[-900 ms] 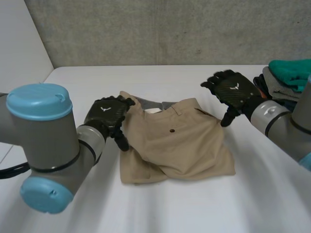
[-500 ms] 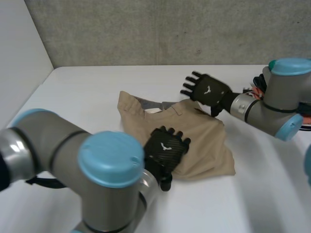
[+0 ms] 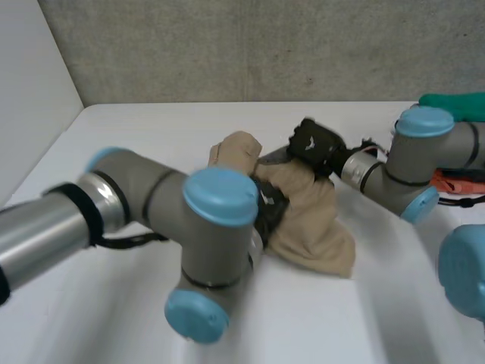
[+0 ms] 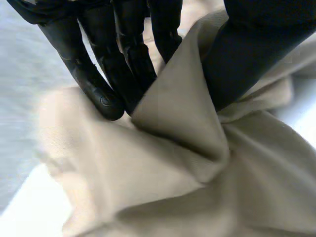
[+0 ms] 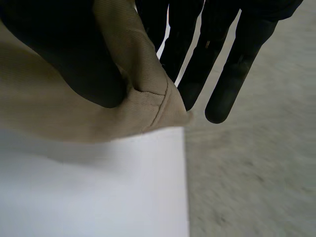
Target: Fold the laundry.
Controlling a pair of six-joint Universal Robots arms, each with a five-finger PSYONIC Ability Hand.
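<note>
Head view: one pair of tan trousers [image 3: 311, 227] sits bunched at mid-frame on the white bench [image 3: 136, 136], with one part raised. The left hand [image 3: 271, 206] is at centre frame on the middle of the cloth. The right hand [image 3: 312, 144] is just upper right of centre, at the cloth's far edge. One green cloth [image 3: 455, 105] lies at the upper right edge, well apart.

Left wrist view: the left hand [image 4: 123, 59] is clenched on a fold of the trousers [image 4: 173, 173], caught between fingers and thumb.

Right wrist view: the right hand [image 5: 217, 64] pinches a hemmed edge of the trousers [image 5: 49, 113] between thumb and straight fingers, over the bench [image 5: 98, 187].

We judge a fold is mid-carry. Next, both grips need to hold while the cloth is laid flat over itself, and only then let go.

Count: one pair of trousers, two hands, one green cloth.
</note>
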